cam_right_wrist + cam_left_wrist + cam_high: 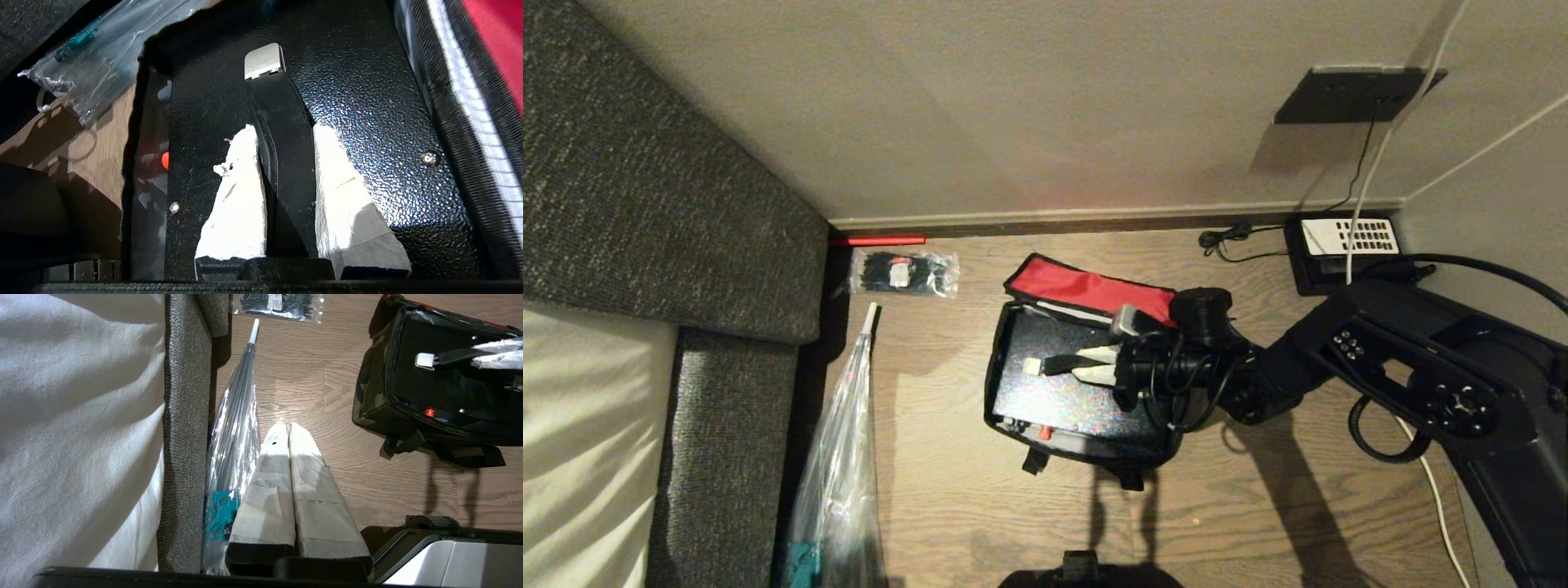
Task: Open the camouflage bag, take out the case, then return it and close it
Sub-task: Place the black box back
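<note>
1. Wooden floor (pixel 947 457) carries everything here; a grey sofa (pixel 645 188) stands along the robot's left and a pale wall runs behind.
2. Your camouflage bag (pixel 999 384) sits on the floor in the middle of the head view, unzipped, its red-lined lid (pixel 1086 287) flapped back toward the wall.
3. Inside it lies the case (pixel 1062 392), a black pebbled box that fills the bag almost wall to wall, with a red-orange mark (pixel 165 160) on the long side away from the lid.
4. Your right gripper (pixel 1098 363) reaches in over the case, its white-taped fingers (pixel 239 192) pinching the black strap handle (pixel 282 134) on the case's top; the strap ends in a pale metal fitting (pixel 264 61).
5. Your left gripper (pixel 289 437) hangs parked over the floor beside a clear folded umbrella (pixel 235 428), fingers pressed together on nothing.
6. You appear to be at the removal step: bag opened, handle gripped, case not out. Whether it is already off the bottom I cannot tell.
7. Next, I judge, you need a straight lift; the fit is tight, so the bag walls may drag up with it.
</note>
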